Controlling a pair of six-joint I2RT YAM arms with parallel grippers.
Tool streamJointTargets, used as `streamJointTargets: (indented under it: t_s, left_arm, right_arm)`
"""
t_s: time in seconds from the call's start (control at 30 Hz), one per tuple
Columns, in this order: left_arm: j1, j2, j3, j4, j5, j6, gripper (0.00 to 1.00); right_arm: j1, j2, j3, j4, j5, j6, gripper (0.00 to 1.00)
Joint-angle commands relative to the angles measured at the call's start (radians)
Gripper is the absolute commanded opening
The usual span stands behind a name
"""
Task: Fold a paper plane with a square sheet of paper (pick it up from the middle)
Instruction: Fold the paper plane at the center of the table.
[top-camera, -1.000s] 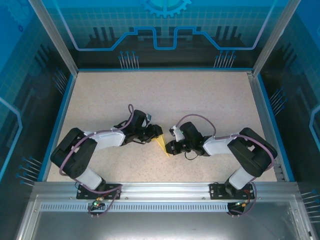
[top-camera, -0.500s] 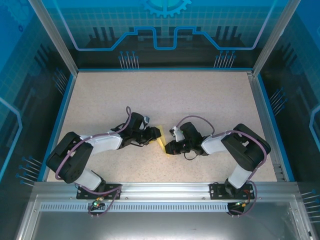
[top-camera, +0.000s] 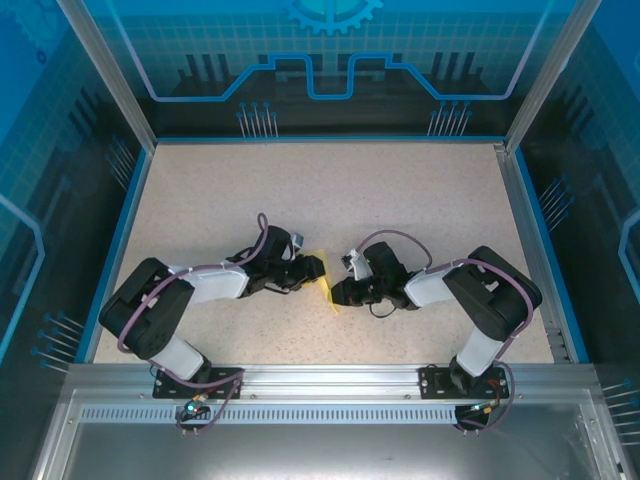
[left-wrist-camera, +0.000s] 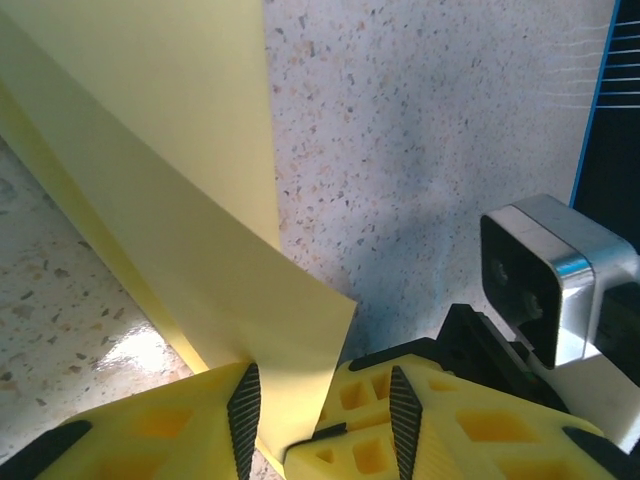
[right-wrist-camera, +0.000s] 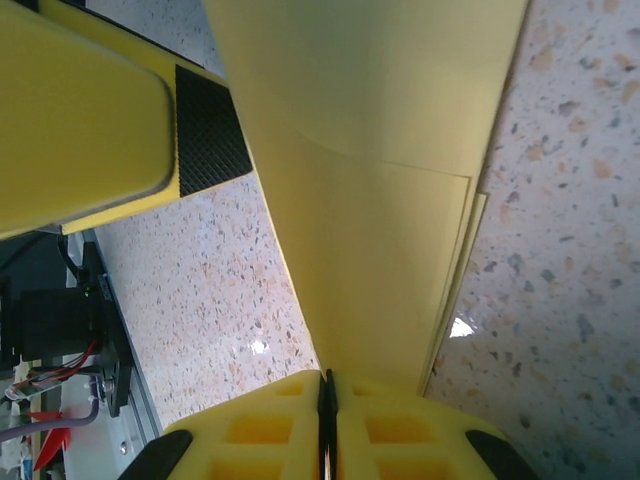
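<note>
I am pinching the thin pale-yellow folded sheet of paper (top-camera: 322, 287) in the pressed-together right claw (right-wrist-camera: 327, 392) at mid speckled tabletop (top-camera: 330, 190), anchoring it so the half-spread left claw (left-wrist-camera: 320, 395), straddling its free edge, can crease.

sheet of paper (left-wrist-camera: 170, 180): plain pale yellow
counter (left-wrist-camera: 420, 120): cream, dark speckles
left hand (left-wrist-camera: 320, 415): yellow and black
right hand (right-wrist-camera: 327, 420): yellow

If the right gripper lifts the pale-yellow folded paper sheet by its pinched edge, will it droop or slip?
Probably floppy and very light: the pale-yellow folded paper sheet looks thin. Slip seems unlikely: the right gripper is shut on it.
</note>
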Motion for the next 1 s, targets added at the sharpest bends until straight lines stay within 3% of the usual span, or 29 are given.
streamJointTargets:
  t_s: [0.0, 0.13, 0.4, 0.97]
  left_arm:
    - [-0.007, 0.025, 0.053, -0.015, -0.002, 0.002, 0.40]
    - [-0.007, 0.045, 0.075, -0.055, -0.027, -0.016, 0.35]
    - [-0.007, 0.063, 0.095, -0.103, -0.040, -0.026, 0.34]
    - [-0.007, 0.054, 0.104, -0.142, -0.084, -0.100, 0.37]
  right_arm:
    - [-0.017, 0.006, 0.014, -0.054, -0.011, -0.042, 0.12]
    - [-0.018, 0.002, 0.031, -0.096, -0.005, -0.073, 0.15]
    - [-0.017, -0.030, 0.052, -0.137, 0.022, -0.097, 0.24]
    - [0.042, -0.100, 0.080, -0.110, 0.250, -0.224, 0.34]
